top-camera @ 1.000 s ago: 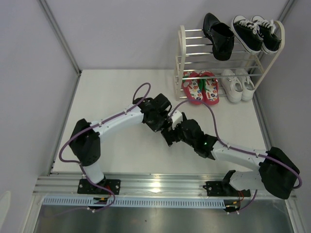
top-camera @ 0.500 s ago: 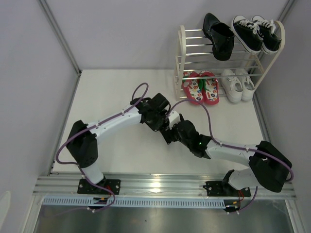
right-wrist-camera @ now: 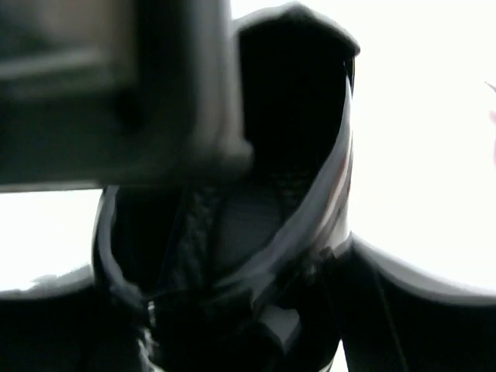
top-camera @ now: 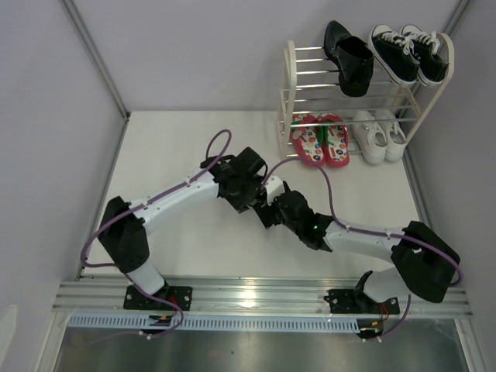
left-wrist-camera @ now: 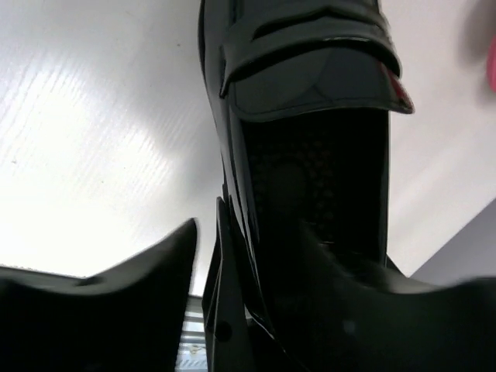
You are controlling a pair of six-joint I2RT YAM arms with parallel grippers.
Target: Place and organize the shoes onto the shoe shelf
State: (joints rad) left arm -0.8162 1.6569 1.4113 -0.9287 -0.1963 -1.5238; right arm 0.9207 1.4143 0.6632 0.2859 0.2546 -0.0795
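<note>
My left gripper [left-wrist-camera: 248,256] straddles one side wall of the black dress shoe [left-wrist-camera: 310,85]. One finger is down inside the opening and the other is outside the leather. A sliver of white table [left-wrist-camera: 93,116] shows between the outer finger and the wall, so I cannot tell whether I am really pinching it. My right gripper [right-wrist-camera: 232,310] is at the same shoe from the other end. Its view is dark and blurred, with the shoe's rim running down between the fingers and my left gripper filling the upper left, so I cannot tell that grip either.

From above, both wrists meet in the middle of the frame, and the shoe is almost hidden under them. The shoe shelf [top-camera: 288,77] stands well apart at the upper right. The other dress shoe [top-camera: 349,54] sits at the left of the top tier beside the black canvas sneakers [top-camera: 411,50]. The flip-flops [top-camera: 319,139] and white sneakers [top-camera: 380,133] are on the lower tier.

My main worry is the handover. If one gripper lets go before the other has a firm bite, the glossy leather could slide out and the shoe would drop or roll onto its side. If both pull at once, the thin wall could fold and twist the shoe. My arms are also crowded together, so a careless swing could knock one wrist against the other. The free space on the top tier looks narrow, and a tilted approach could nudge the other dress shoe off the bars.
</note>
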